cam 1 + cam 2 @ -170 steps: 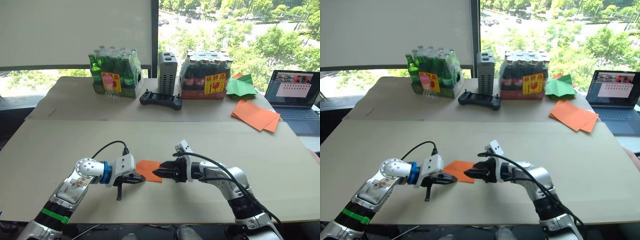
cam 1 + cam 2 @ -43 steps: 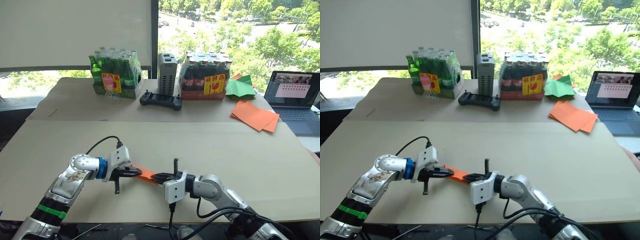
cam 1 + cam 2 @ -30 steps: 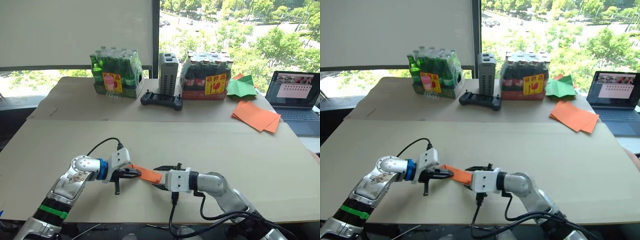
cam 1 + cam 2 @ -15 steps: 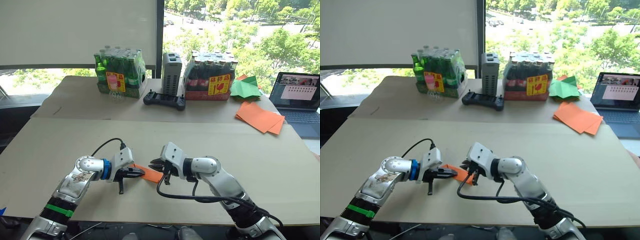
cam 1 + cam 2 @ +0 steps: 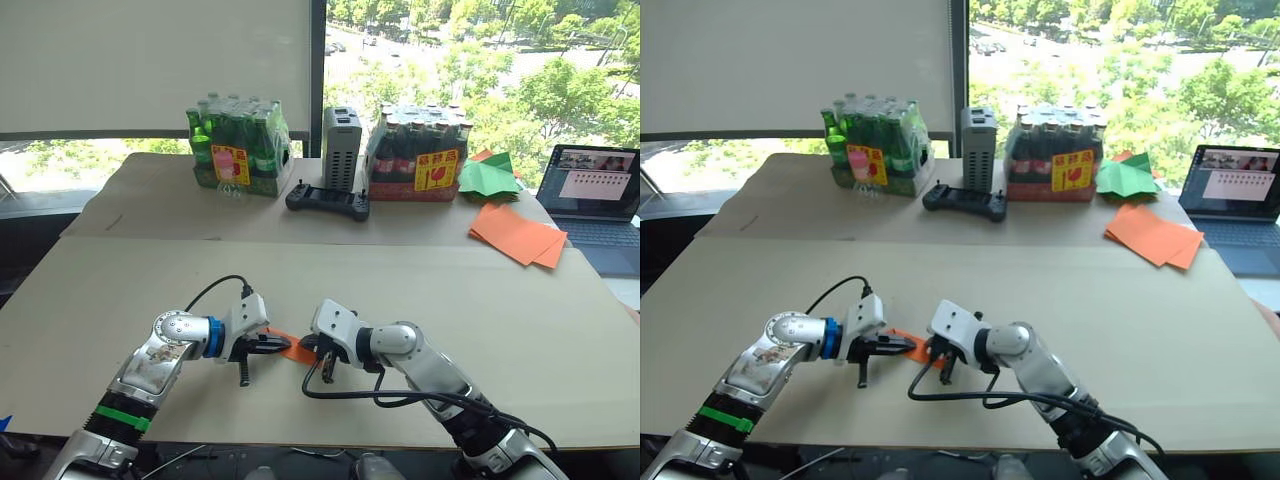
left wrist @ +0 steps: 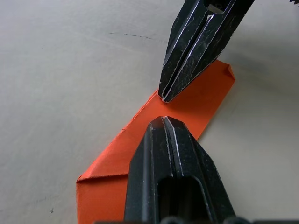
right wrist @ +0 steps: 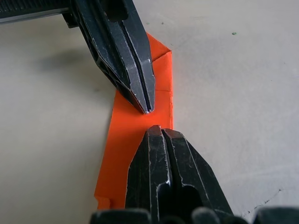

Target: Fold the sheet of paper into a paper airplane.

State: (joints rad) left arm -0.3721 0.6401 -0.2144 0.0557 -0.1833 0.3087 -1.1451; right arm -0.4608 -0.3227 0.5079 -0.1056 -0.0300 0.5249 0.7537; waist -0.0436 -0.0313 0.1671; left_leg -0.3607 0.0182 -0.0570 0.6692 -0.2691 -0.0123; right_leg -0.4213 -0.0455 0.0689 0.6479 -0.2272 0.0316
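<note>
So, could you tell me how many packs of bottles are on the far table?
2: a green pack at the back left and a dark pack right of the grey box.

The sheet of paper (image 5: 297,351) lay on the near table (image 5: 560,330), between the left gripper (image 5: 286,344) on its left and the right gripper (image 5: 312,348) on its right, both tips over it, nearly meeting.
</note>
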